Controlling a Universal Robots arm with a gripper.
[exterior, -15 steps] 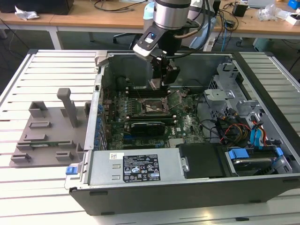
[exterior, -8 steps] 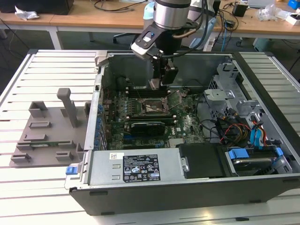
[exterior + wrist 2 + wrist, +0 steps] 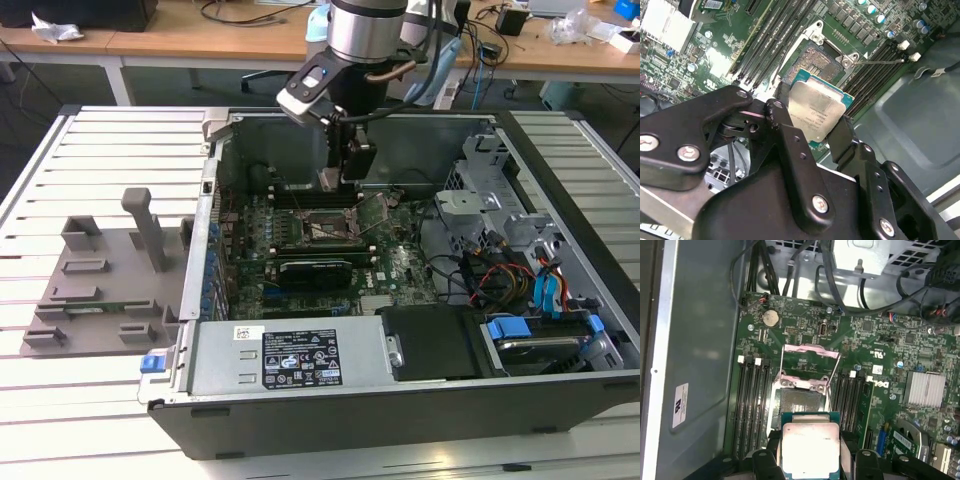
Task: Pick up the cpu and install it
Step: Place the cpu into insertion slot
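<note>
The hand [image 3: 810, 122] gripped the cpu [image 3: 815, 112] by 2 opposite edges above the open socket [image 3: 799, 404]; it looked light, stiff, probably fragile underneath.

Black metal computer case [image 3: 350, 425] lies open on a white slatted table [image 3: 100, 140], green motherboard [image 3: 400, 265] facing up, its silver rectangular socket frame [image 3: 322, 228] open. Grey plastic tray with upright posts [image 3: 100, 290] rests on the table just beside the case, on the exterior view's left. On the board, in the first wrist view: round silver coin cell [image 3: 770, 318] and finned silver heatsink [image 3: 926, 389], well apart.
</note>
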